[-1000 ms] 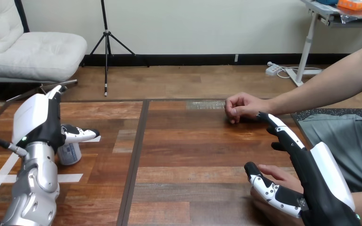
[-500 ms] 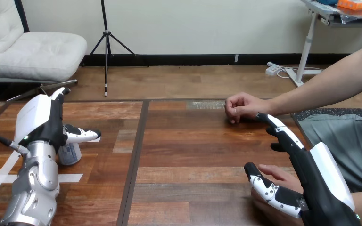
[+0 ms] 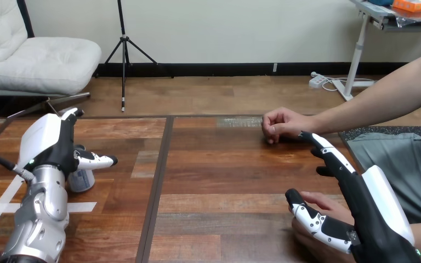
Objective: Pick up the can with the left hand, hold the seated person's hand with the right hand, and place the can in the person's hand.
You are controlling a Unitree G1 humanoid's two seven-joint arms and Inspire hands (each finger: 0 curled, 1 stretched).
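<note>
The left hand (image 3: 46, 139) hangs over the left part of the wooden table (image 3: 225, 181), its white back turned up. Its fingers reach straight away from the robot and its thumb sticks out to the right, so it is open and has hold of nothing. The can (image 3: 81, 179) stands upright on the table just under that thumb and close against the wrist, which hides part of it. I cannot tell whether the thumb touches the can's top. A strip of white tape (image 3: 82, 207) lies on the wood just on the near side of the can.

The right hand (image 3: 373, 213) is low at the right, also open, with its fingers stretched straight ahead and to the left and its thumb spread out below them. The person's near hand (image 3: 323, 200) lies on the table beneath it, showing between the thumb and the fingers. The thumb lies over it, but nothing is curled round it. Whether the two touch cannot be made out. The person's far hand (image 3: 280, 125) rests loosely curled on the table just beyond the right hand's fingertips.
</note>
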